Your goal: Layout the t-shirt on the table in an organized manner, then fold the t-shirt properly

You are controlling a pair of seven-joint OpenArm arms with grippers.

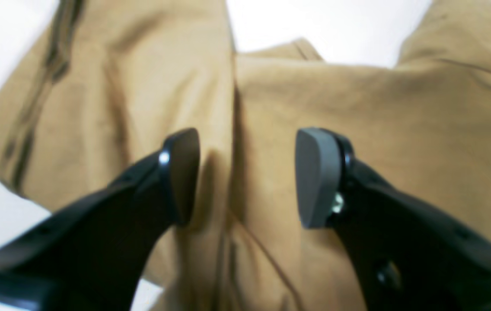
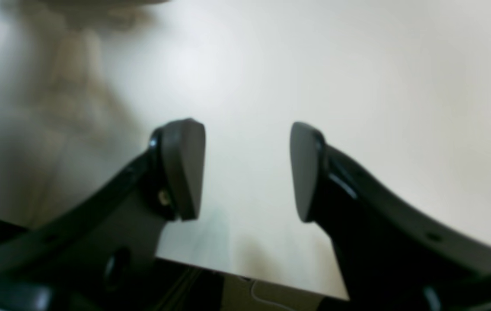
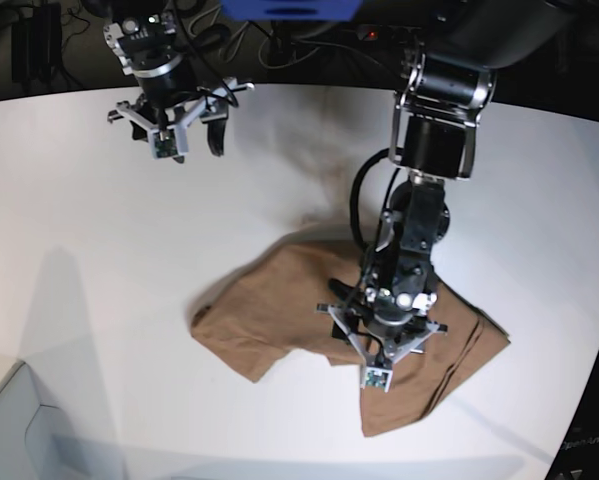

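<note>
The tan-brown t-shirt (image 3: 279,310) lies crumpled on the white table (image 3: 99,260), right of centre and near the front. My left gripper (image 3: 384,338) hangs low over the shirt's right part. In the left wrist view the left gripper (image 1: 247,177) is open, with a raised fold of the shirt (image 1: 358,112) running between its fingers, which hold nothing. My right gripper (image 3: 184,128) is far off at the table's back left. In the right wrist view it (image 2: 247,168) is open and empty above bare table (image 2: 358,86). The neck label is not in view.
A pale grey box corner (image 3: 19,430) sits at the front left. The table's curved edge (image 3: 594,360) runs close to the shirt on the right. Dark cables and equipment (image 3: 309,40) lie behind the table's back edge.
</note>
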